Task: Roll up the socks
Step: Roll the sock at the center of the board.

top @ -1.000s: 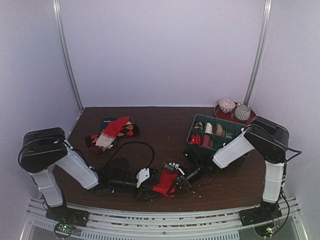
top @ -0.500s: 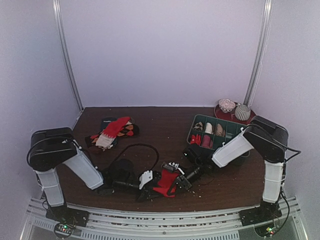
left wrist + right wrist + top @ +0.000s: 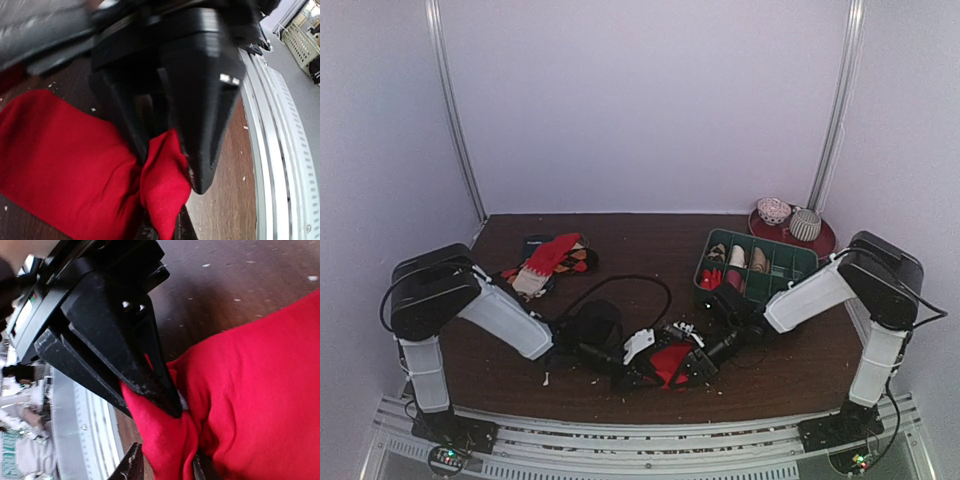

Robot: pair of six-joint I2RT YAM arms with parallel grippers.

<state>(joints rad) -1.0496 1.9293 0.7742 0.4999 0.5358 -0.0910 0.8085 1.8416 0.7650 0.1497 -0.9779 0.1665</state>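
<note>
A bright red sock (image 3: 669,361) lies bunched near the table's front edge, between both grippers. My left gripper (image 3: 648,372) reaches in from the left and is shut on a fold of this sock (image 3: 65,160), pinched between its black fingers (image 3: 200,150). My right gripper (image 3: 694,361) comes in from the right. Its jaws stand narrowly apart around another fold of the red sock (image 3: 260,380), which bulges out below its fingertips (image 3: 167,402). In each wrist view that gripper's own dark tips show at the bottom edge.
A loose pile of red, white and dark socks (image 3: 545,262) lies at the back left. A green divided tray (image 3: 800,258) holds several rolled bundles at the right. Behind it a red plate (image 3: 825,237) carries a patterned bowl and a striped pot. A black cable (image 3: 620,282) loops over the table.
The left arm has slid right and its gripper has closed on the red sock. The sock and both grippers have shifted slightly right; the right arm has drawn back a little.
</note>
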